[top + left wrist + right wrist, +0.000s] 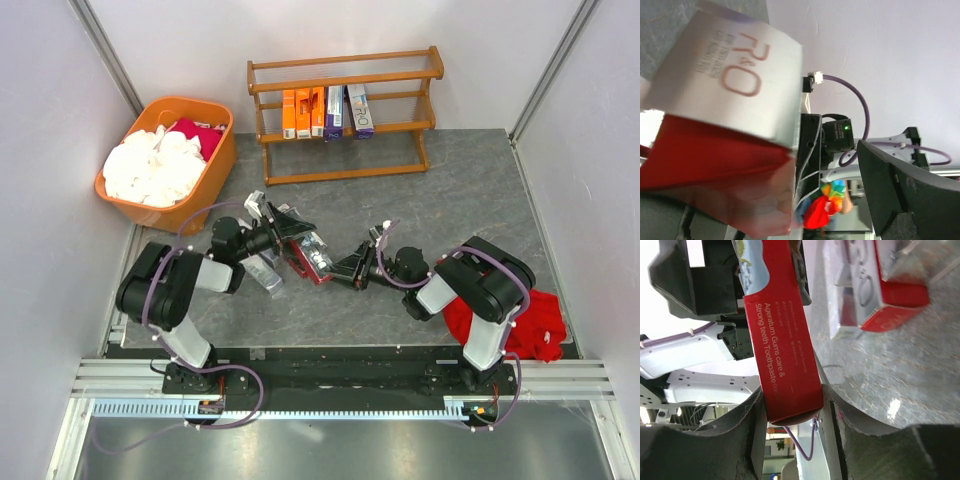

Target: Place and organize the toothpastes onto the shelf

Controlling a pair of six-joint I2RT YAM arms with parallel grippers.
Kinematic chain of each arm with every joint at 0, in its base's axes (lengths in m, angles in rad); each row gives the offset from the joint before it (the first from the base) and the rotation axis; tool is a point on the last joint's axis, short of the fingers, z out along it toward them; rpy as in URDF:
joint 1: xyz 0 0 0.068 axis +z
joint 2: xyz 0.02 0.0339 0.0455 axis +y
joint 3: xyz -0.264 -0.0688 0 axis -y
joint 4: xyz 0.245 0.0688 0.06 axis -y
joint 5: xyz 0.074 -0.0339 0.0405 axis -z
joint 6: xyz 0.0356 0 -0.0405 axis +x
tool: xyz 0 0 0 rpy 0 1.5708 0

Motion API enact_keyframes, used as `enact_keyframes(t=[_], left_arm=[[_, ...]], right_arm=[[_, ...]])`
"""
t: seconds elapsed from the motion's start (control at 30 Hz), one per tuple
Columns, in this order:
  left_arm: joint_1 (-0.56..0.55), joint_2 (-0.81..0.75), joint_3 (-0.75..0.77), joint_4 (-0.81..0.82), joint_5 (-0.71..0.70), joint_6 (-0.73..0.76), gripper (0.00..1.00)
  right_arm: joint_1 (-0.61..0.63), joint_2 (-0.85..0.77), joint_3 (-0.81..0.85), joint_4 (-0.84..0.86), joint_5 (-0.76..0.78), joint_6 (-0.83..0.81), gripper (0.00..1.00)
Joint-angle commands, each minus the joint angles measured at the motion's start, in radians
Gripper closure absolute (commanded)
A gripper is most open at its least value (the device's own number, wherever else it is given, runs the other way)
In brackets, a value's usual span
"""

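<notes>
Grey table (890, 390); red carton (785, 350) cropped between right fingers (756, 435)

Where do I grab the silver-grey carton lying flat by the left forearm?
Grip the silver-grey carton at mid-length, across its narrow width, coming straight down from above: it lies flat on the table, long and slim, so likely only its width fits.

shelf (390, 128): smooth varnished wood | toothpaste carton (785, 340): glossy card | tub (215, 172): shiny plastic | table (470, 190): slightly glossy, mottled grey
</notes>
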Motion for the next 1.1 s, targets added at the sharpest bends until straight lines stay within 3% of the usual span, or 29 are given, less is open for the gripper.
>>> enact_keyframes(t=[0.0, 0.17, 0.3, 0.4, 0.57, 0.73, 1.07], left_arm=[[0.008, -0.176, 0.036, -0.219, -0.026, 0.228, 0.00], [0.007, -0.381, 0.114, -0.805, -0.244, 0.516, 0.00], [0.008, -0.483, 0.155, -1.089, -0.459, 0.636, 0.00], [0.007, -0.541, 0.177, -1.208, -0.603, 0.681, 0.00], [0.007, -0.601, 0.192, -1.282, -0.709, 0.719, 0.00], [0.007, -0.616, 0.192, -1.280, -0.711, 0.730, 0.00], [0.007, -0.589, 0.192, -1.266, -0.672, 0.731, 0.00]], right_arm=[[-0.044, -0.009, 0.011, 0.281, 0.025, -0.036, 0.64], [-0.084, 0.012, 0.051, 0.197, 0.025, -0.106, 0.64], [-0.118, 0.070, 0.100, 0.226, 0.019, -0.093, 0.65], [-0.144, 0.116, 0.143, 0.249, 0.013, -0.068, 0.65], [-0.182, 0.173, 0.212, 0.233, 0.015, -0.066, 0.66], [-0.213, 0.225, 0.301, 0.226, 0.025, -0.057, 0.67], [-0.251, 0.337, 0.540, 0.051, 0.128, -0.097, 0.67]])
